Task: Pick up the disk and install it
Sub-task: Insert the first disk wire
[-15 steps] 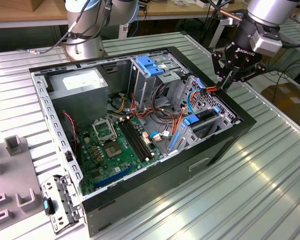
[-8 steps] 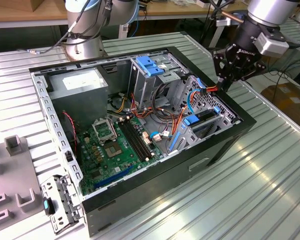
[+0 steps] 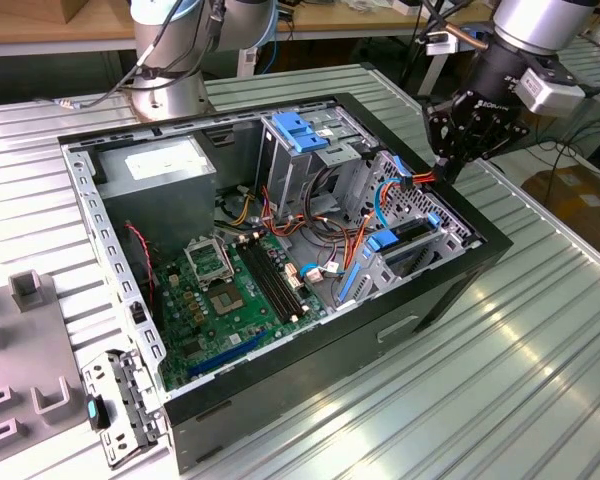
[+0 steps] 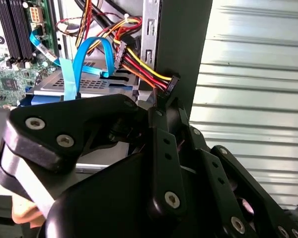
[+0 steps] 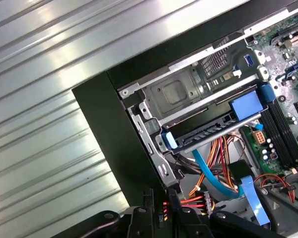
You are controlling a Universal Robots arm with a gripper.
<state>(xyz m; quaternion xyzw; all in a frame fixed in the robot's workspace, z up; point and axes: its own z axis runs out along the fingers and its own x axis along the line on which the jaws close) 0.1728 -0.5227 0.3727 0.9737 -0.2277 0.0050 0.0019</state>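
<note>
Blue-railed disk (image 3: 408,238) sat slotted at ~3 o'clock of PC case (image 3: 380,335) in exterior view, gripper (image 3: 444,170) at its 1 o'clock pinching black pwr plug (image 4: 172,83); prob. dense, stiff, shock-sensitive, so hold by side rails.

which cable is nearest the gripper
The red, orange and yellow wire bundle, whose black connector sits right at the gripper; the flat blue cables lie farther from it.

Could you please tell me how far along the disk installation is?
Done: the disk appears seated in the drive cage, with blue rails at its ends. In hand: the gripper, fingers apparently closed, holds the power connector at the rim of the case. Left: that connector is not yet plugged into the disk.
</note>
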